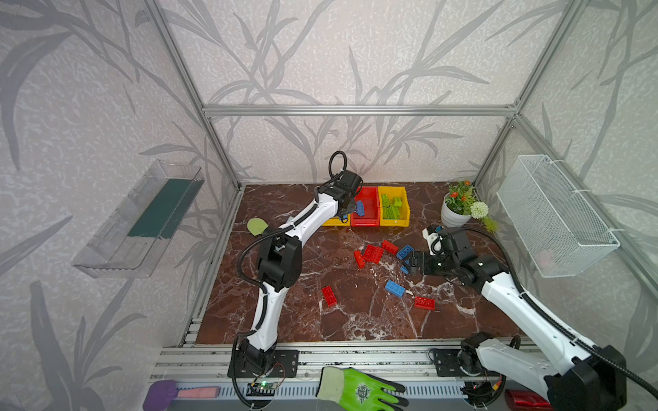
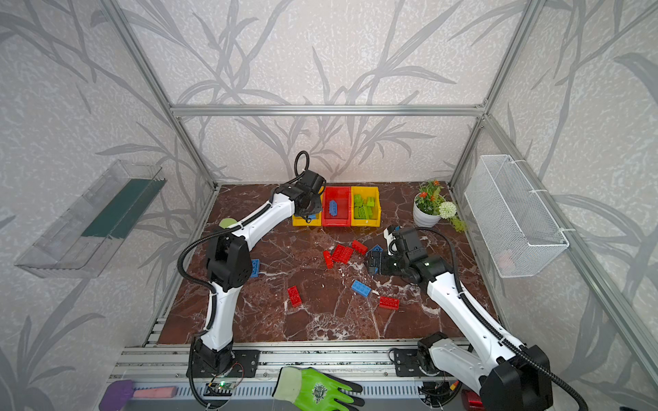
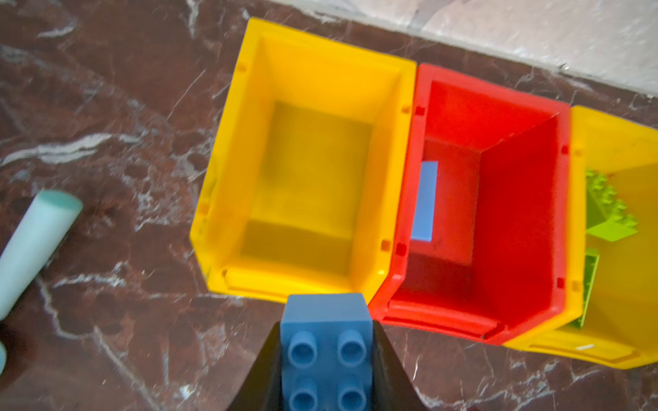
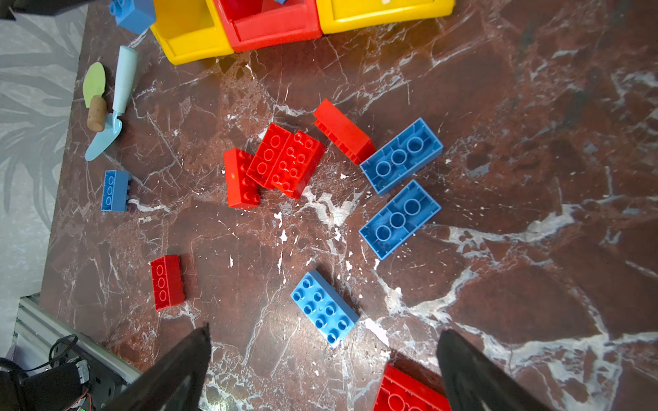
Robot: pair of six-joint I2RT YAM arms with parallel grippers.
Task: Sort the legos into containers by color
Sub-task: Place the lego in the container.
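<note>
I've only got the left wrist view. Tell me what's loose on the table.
Observer: Six red bricks and four blue bricks are loose. No green ones are.
Operator: Give me the right tool's state.
Observer: The right tool is open and holds nothing.
Operator: Flag anything hidden behind my arm.
Observer: A lone blue brick lies beside the elbow of the left arm, apart from the other bricks.
</note>
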